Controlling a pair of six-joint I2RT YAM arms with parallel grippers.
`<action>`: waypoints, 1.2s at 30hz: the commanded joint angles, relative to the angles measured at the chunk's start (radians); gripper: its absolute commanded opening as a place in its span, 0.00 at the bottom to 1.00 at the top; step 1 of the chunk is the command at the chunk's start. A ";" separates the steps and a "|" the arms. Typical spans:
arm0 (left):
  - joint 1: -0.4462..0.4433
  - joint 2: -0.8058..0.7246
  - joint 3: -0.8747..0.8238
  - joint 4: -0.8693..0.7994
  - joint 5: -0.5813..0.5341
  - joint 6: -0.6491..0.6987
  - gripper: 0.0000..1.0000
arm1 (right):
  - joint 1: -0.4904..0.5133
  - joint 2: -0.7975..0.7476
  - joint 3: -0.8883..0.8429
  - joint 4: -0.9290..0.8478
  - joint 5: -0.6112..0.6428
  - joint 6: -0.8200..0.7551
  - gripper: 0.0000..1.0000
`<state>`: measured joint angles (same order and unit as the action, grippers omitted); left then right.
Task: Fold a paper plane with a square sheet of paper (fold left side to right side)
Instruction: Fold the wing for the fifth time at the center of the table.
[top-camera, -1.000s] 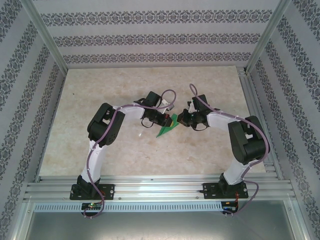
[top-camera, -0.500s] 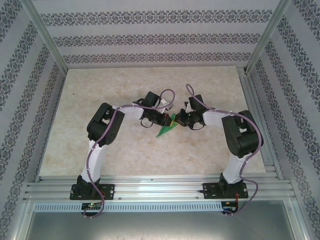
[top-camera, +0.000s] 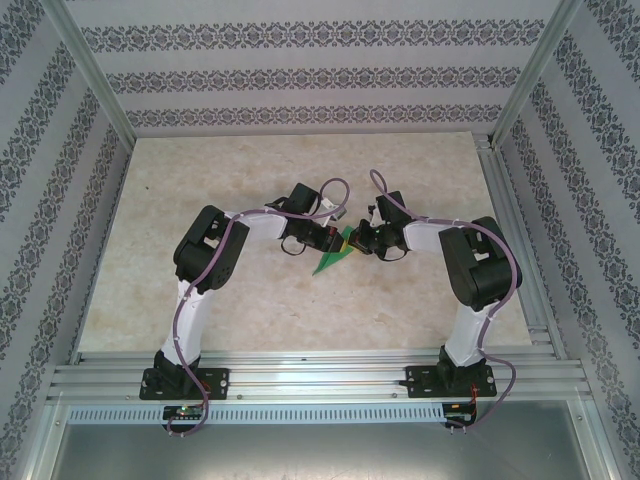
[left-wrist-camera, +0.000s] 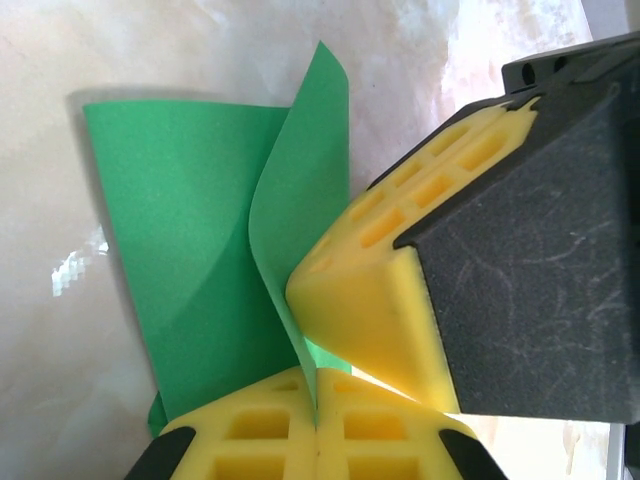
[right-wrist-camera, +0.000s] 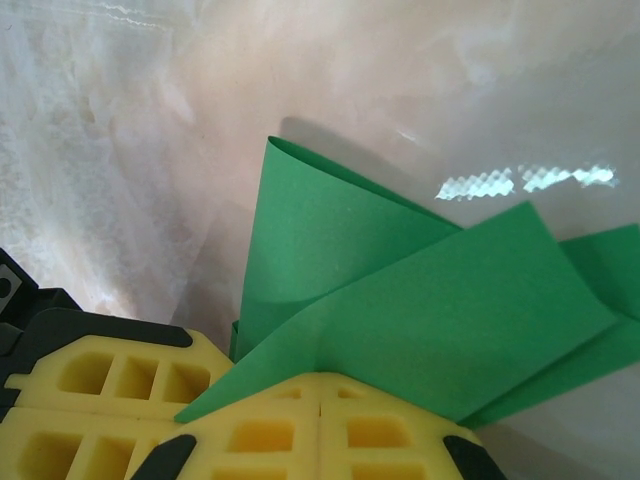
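The green paper (top-camera: 332, 258) lies partly folded on the table's middle, with one flap standing up between both grippers. My left gripper (top-camera: 334, 243) is shut on the raised flap's edge; in the left wrist view the paper (left-wrist-camera: 190, 240) curls up and runs into the closed yellow fingertips of that gripper (left-wrist-camera: 317, 378). My right gripper (top-camera: 356, 240) is shut on another edge, and in the right wrist view the paper (right-wrist-camera: 400, 300) spreads out from that gripper's closed tips (right-wrist-camera: 320, 380). The right gripper's fingers (left-wrist-camera: 360, 290) press close beside the left one's.
The pale marbled table (top-camera: 250, 170) is walled by patterned panels, with an aluminium rail (top-camera: 320, 375) along the near edge. The left gripper's fingers (right-wrist-camera: 90, 385) sit at the right wrist view's lower left, almost touching the right gripper.
My right arm's elbow has swung left and the right gripper has edged closer to the left one. The raised flap has shifted slightly left. The left arm is almost still.
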<state>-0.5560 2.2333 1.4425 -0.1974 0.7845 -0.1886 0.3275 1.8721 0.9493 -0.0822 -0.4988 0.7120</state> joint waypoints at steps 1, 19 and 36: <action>0.032 0.033 -0.043 -0.018 -0.063 0.000 0.00 | 0.002 0.031 -0.001 -0.021 0.038 -0.016 0.05; 0.111 -0.394 -0.262 -0.042 -0.066 -0.043 0.34 | -0.020 0.078 -0.035 -0.037 0.057 -0.022 0.04; -0.028 -0.265 -0.261 -0.037 -0.153 -0.084 0.43 | -0.021 0.073 -0.030 -0.041 0.044 -0.028 0.05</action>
<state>-0.5728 1.9568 1.1431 -0.2115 0.6563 -0.2783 0.3187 1.8946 0.9466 -0.0513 -0.5293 0.7071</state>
